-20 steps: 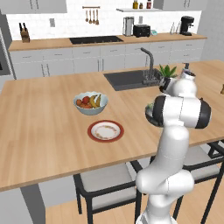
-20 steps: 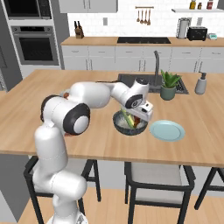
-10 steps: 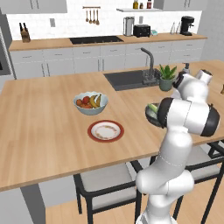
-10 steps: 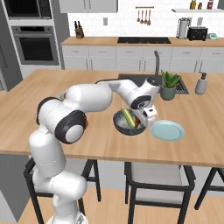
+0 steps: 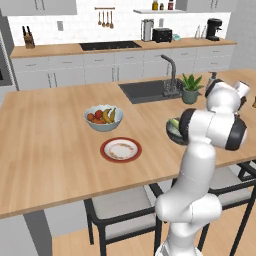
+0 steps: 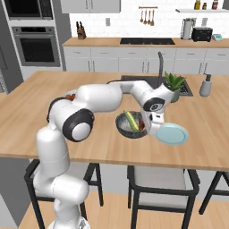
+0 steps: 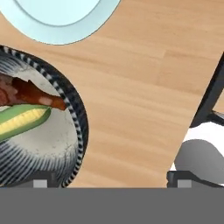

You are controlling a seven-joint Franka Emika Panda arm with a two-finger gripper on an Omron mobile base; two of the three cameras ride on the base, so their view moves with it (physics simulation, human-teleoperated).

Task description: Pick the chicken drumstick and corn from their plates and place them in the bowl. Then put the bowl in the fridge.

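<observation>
On the left of my right base view the arm reaches across the bench to the bowl, which now carries the corn and the chicken drumstick; just right of it sits the blue plate. My claw hangs between bowl and plate, jaws spread wide and holding nothing.

I judge the bowl rigid and fairly heavy once loaded, its ribbed wall giving some purchase; a pinch across the rim nearest the claw looks best, kept level so the food cannot roll out.

Compared with a second ago, the claw has lifted off the bowl and swung right toward the plate.
</observation>
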